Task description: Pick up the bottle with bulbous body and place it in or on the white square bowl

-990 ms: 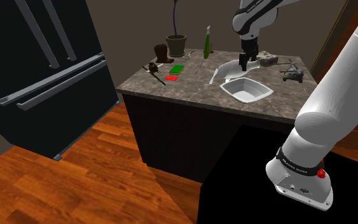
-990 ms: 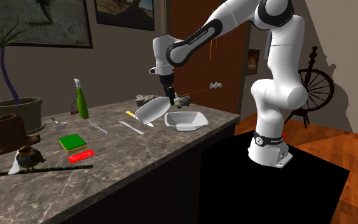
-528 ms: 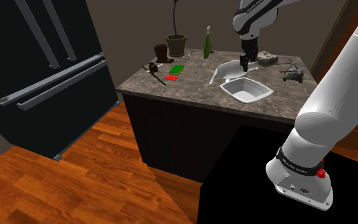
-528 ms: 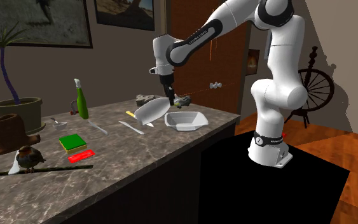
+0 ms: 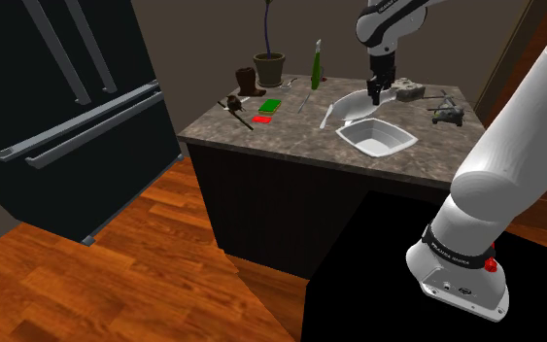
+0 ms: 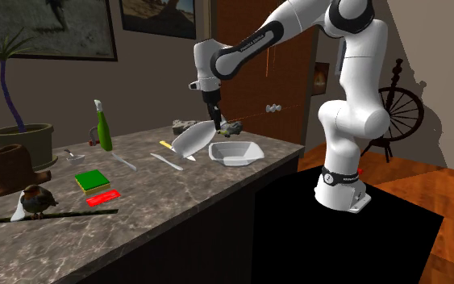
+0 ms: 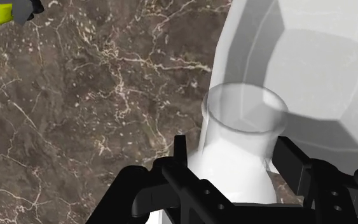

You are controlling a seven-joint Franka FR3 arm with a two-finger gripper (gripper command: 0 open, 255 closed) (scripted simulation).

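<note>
The white bottle (image 5: 351, 105) with a bulbous body hangs tilted just over the dark marble counter (image 5: 290, 131), neck uppermost. My black gripper (image 5: 376, 93) is shut on that neck from above. In the second exterior view the bottle (image 6: 190, 141) slants down from the gripper (image 6: 214, 127) toward that view's left. In the wrist view both fingers (image 7: 181, 156) clasp the neck (image 7: 241, 143), and the round body (image 7: 298, 57) swells beyond it. The white square bowl (image 5: 377, 137) stands on the counter close beside the bottle, toward the shoulder view's lower right; the same bowl (image 6: 235, 152) sits just right of the bottle in the second exterior view.
A green spray bottle (image 5: 315, 66), a potted plant (image 5: 269, 66), a brown boot (image 5: 247, 82), a green block (image 5: 270, 105) and a bird figure (image 6: 33, 202) stand along the counter's far part. A grey lump (image 5: 409, 89) and a small helicopter (image 5: 446, 113) lie behind the bowl. A black fridge (image 5: 57, 107) stands at the left.
The fingers have closed on the bottle's neck. The hand has since risen a little, taking the bottle with it.
</note>
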